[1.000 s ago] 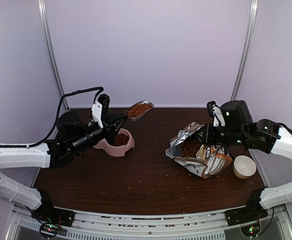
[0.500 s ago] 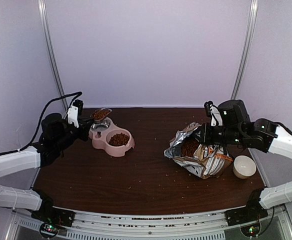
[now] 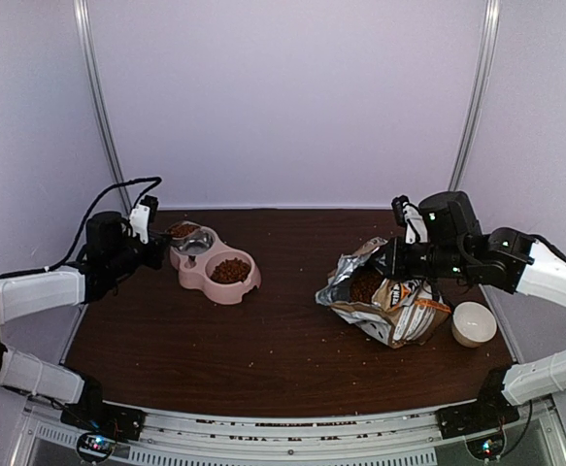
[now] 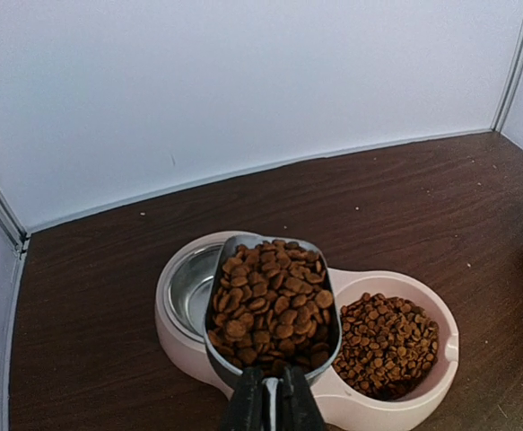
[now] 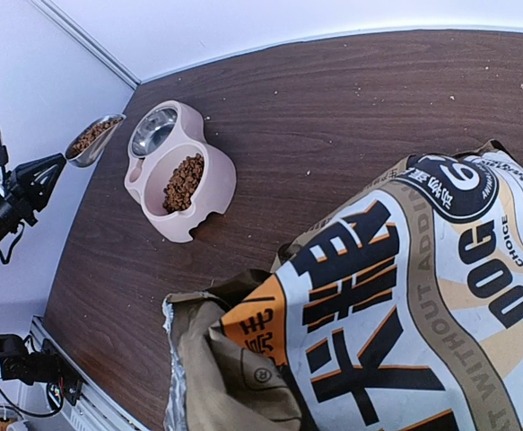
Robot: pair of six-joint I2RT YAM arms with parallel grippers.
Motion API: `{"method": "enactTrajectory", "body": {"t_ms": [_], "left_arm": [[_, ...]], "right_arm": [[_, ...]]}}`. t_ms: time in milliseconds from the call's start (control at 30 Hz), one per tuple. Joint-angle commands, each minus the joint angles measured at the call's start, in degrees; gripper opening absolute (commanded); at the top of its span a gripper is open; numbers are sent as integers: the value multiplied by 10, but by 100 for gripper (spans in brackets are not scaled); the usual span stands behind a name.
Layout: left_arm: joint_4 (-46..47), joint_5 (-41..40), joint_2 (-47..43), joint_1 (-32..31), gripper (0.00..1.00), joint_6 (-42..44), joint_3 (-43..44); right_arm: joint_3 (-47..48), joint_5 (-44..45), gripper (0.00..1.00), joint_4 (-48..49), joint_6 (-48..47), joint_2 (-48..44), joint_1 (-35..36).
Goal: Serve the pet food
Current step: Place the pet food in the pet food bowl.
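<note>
Okay so, roughly halfway I'd say: one basin of the pink feeder [image 4: 369,413] already has a pile of pet food [image 4: 387,341] in it, while the steel basin [image 4: 189,292] next to it looks bare. The left claw [image 4: 273,395] is clamped tight on the handle of the metal scoop [image 4: 234,241]. The scoop is heaped with more food, held level and raised by that steel basin; can't tell if it's directly above. So the load sits just ahead of the claw. Left to do: tilt and dump. The right claw [image 3: 399,260] is well across the tabletop [image 3: 283,349], pinched shut on the open bag [image 3: 399,306] at its rim.
</note>
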Motion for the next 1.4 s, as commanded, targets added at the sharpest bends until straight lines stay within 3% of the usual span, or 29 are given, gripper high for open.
{"method": "enactTrajectory", "body": {"t_ms": [0, 567, 1367], "left_arm": [[1, 17, 30, 10, 0, 16, 50], [-109, 2, 124, 26, 0, 23, 140], [-257, -28, 160, 34, 0, 34, 243]], "right_arm": [[21, 0, 0, 36, -8, 2, -9], [22, -10, 0, 37, -17, 9, -17], [12, -27, 0, 40, -20, 7, -23]]}}
